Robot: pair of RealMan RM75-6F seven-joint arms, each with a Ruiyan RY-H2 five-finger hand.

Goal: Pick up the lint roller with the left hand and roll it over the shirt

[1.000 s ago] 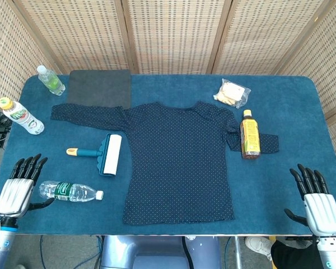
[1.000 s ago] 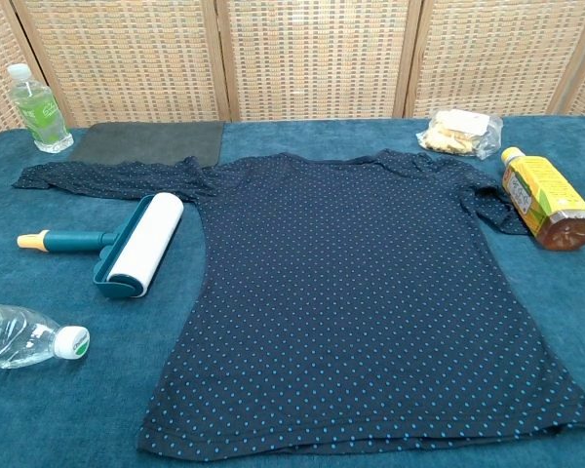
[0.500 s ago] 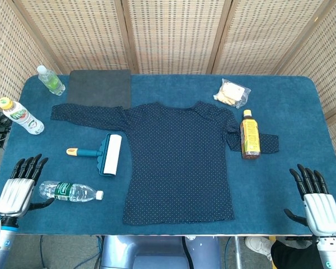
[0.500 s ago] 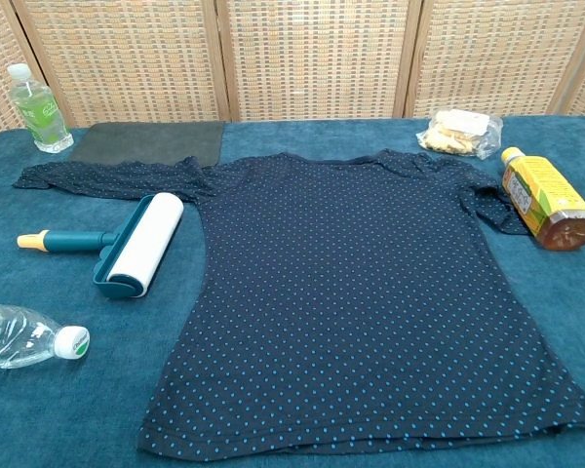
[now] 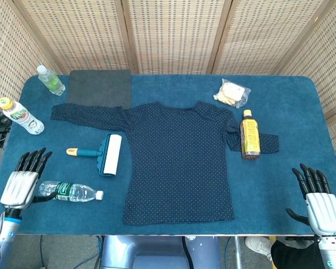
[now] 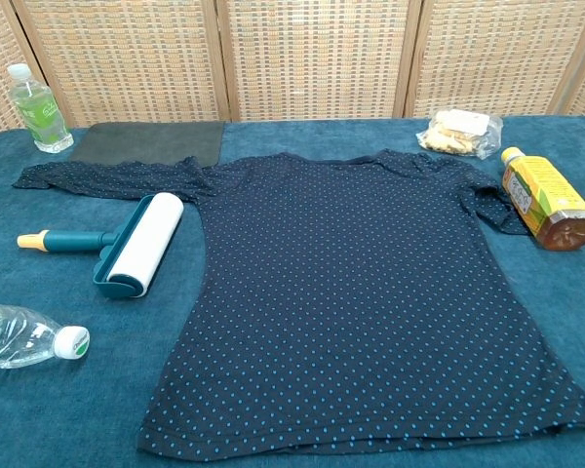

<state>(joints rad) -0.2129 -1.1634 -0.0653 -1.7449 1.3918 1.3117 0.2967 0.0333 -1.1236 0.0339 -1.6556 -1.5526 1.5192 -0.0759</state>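
head view — left hand: the left hand point(image 5: 22, 186) is seen at the near left edge, fingers apart and straight, nothing held
head view — roller spot: the lint roller point(image 5: 103, 154) is found about level with those fingertips and off toward the shirt side, well apart from them, lying flat on the table point(image 5: 302, 117)
head view — long axis: the handle is laid roughly crosswise, yellow tip point(image 5: 71, 151) toward the left hand's side, white drum point(image 5: 112, 154) just beside the shirt point(image 5: 179, 162) edge; touching or not can't really be told
head view — in the way: a water bottle point(image 5: 70, 191) is lying right beside the left hand's thumb side, so it'd probably have to be passed over or around
head view — right hand: the right hand point(image 5: 320, 200) is parked at the near right corner, fingers spread, empty, way farther off, so the left is clearly the nearer one
chest view — hands: neither hand is shown here
chest view — roller: the handle is seen pointing left, drum angled back toward the sleeve point(image 6: 107, 177), with a thin strip of cloth seemingly left between drum and shirt body
chest view — next move guess: the handle end is what's offered first, so a reach forward and inward is likely called for
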